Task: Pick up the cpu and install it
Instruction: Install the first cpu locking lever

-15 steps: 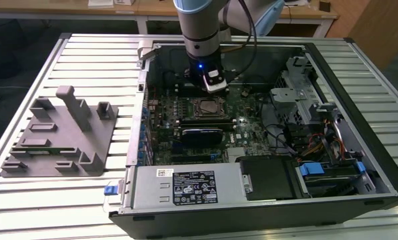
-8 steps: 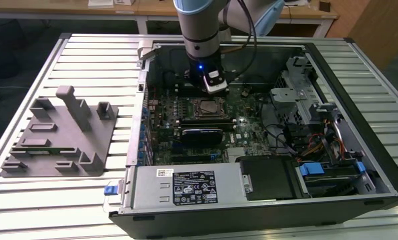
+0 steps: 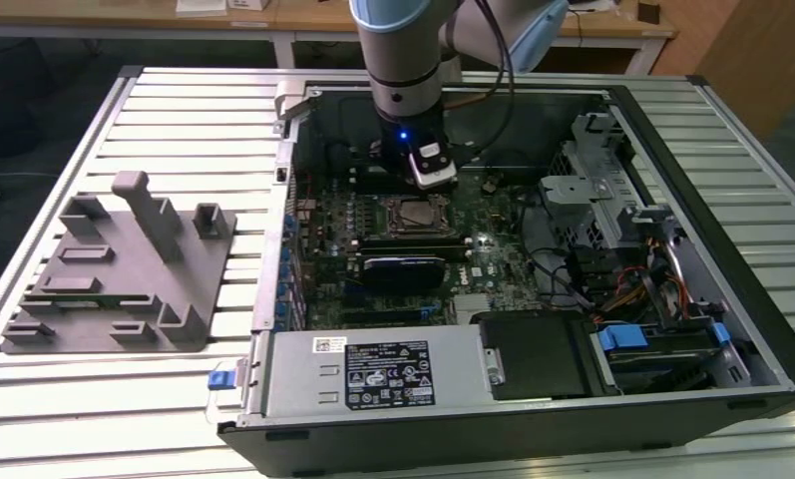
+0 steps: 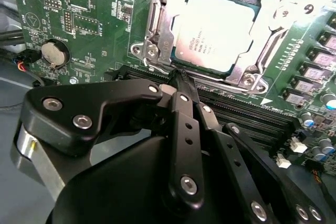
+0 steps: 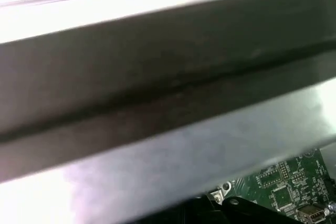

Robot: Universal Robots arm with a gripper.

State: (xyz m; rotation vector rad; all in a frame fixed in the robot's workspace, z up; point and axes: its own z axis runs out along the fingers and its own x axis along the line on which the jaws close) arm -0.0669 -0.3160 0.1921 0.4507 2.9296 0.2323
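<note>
The scene is seen in the exterior view from above and in front, at some distance, so that the whole open computer case [image 3: 531,259] on the slatted tabletop [image 3: 171,110] is taken in, with the arm [image 3: 404,60] descending from the far side. In the second wrist view the camera is set close behind the gripper [image 4: 177,80], and the motherboard [image 4: 89,19] is looked down on steeply, with the cpu [image 4: 212,30] in its socket just beyond the jaws. In the first wrist view a case wall [image 5: 168,87] is faced at very close range. The motherboard is shared by all three views.
</note>
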